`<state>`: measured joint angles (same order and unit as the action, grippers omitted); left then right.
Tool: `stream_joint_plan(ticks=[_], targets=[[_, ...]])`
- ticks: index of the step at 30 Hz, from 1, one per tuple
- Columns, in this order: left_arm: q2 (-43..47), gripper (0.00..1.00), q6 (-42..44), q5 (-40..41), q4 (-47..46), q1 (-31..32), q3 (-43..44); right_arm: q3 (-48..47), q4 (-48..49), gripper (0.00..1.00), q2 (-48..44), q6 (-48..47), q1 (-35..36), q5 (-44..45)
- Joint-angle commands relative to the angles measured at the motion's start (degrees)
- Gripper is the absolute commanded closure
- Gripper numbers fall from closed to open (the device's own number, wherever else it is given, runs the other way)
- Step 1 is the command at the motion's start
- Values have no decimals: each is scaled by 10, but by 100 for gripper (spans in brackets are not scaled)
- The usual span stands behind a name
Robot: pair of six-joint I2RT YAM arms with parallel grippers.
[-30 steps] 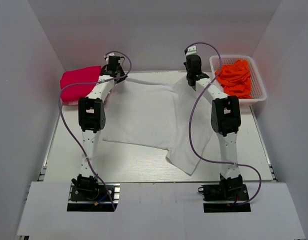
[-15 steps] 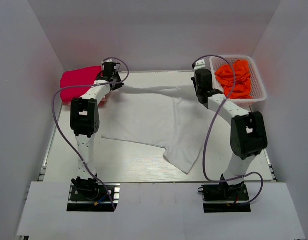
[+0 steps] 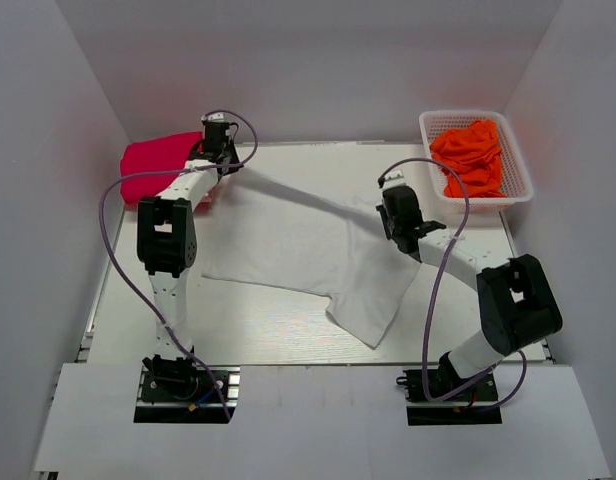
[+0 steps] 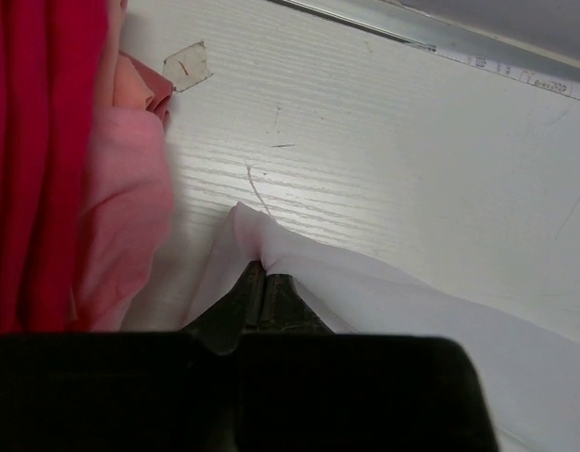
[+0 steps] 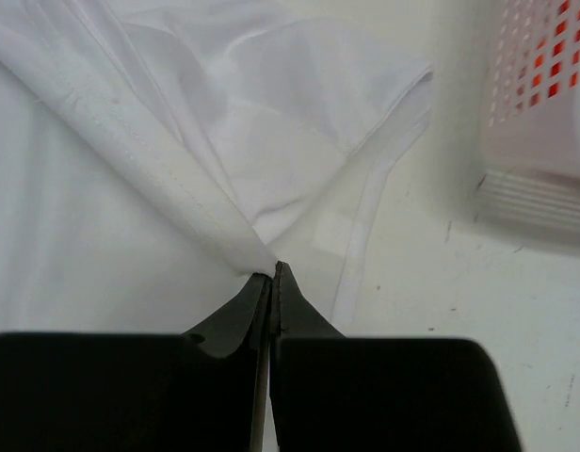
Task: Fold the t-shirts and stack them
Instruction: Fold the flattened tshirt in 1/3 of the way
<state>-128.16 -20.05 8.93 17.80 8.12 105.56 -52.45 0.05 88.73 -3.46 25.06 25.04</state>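
Note:
A white t-shirt (image 3: 298, 250) lies spread across the table middle. My left gripper (image 3: 230, 168) is shut on its far left corner (image 4: 262, 250), close to the folded crimson-pink t-shirt (image 3: 153, 165) and the paler pink one under it (image 4: 125, 202). My right gripper (image 3: 386, 208) is shut on the shirt's far right edge (image 5: 224, 179), lifted and drawn toward the near side, so a taut ridge of cloth runs between the two grippers. Orange t-shirts (image 3: 473, 155) are bunched in the basket.
A white lattice basket (image 3: 521, 190) stands at the far right corner, its wall (image 5: 544, 85) also in the right wrist view. White walls close in the table on three sides. A strip of tape (image 4: 186, 66) is stuck near the pink pile.
My right gripper has swung from the far edge by the basket toward the near side and middle, pulling the white shirt's edge with it. The left gripper has barely moved.

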Motion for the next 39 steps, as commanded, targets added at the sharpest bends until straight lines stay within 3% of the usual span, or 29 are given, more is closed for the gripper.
stream_joint_plan(ticks=[1, 3, 5, 6, 8, 9, 11, 12, 14, 15, 18, 22, 29, 30, 36, 39], targets=[[48, 100, 13, 19, 14, -8, 4, 20, 3, 100, -28, 47, 13, -14], [48, 91, 4, 40, 43, -8, 4, 38, 0, 96, -29, 59, 17, -17], [48, 65, -20, 56, 99, -8, 12, 44, -21, 81, -29, 71, 20, -52], [48, 29, -20, 68, 121, -8, 24, 45, -43, 78, -31, 77, 21, -58], [56, 21, -33, 86, 178, -8, 37, 31, -77, 74, -41, 97, 26, -104], [65, 10, -33, 91, 186, -8, 37, 31, -89, 70, -55, 98, 25, -113], [100, 0, -33, 96, 193, -8, 31, 28, -102, 57, -81, 99, 25, -137], [113, 0, -28, 96, 188, -8, 16, 30, -103, 33, -108, 97, 23, -137], [137, 0, -23, 80, 188, -8, 11, 26, -98, 12, -120, 90, 23, -141], [137, 0, -23, 67, 182, -3, 16, 23, -97, 10, -123, 88, 20, -144], [124, 0, -3, 13, 181, 8, 47, -21, -93, 10, -94, 86, 19, -149], [69, 0, -3, -125, 163, 8, 97, -122, -123, 10, 15, 112, 17, -194], [-23, 0, -21, -229, 95, 13, 147, -230, -66, 10, 155, 149, 7, -232], [-36, 0, -27, -258, 86, 19, 153, -244, -59, 10, 165, 147, 7, -268], [-141, 0, -27, -273, 104, 30, 248, -288, -21, 10, 255, 124, 13, -321], [-134, 0, -19, -247, 127, 30, 235, -275, -17, 11, 256, 111, 18, -374]])
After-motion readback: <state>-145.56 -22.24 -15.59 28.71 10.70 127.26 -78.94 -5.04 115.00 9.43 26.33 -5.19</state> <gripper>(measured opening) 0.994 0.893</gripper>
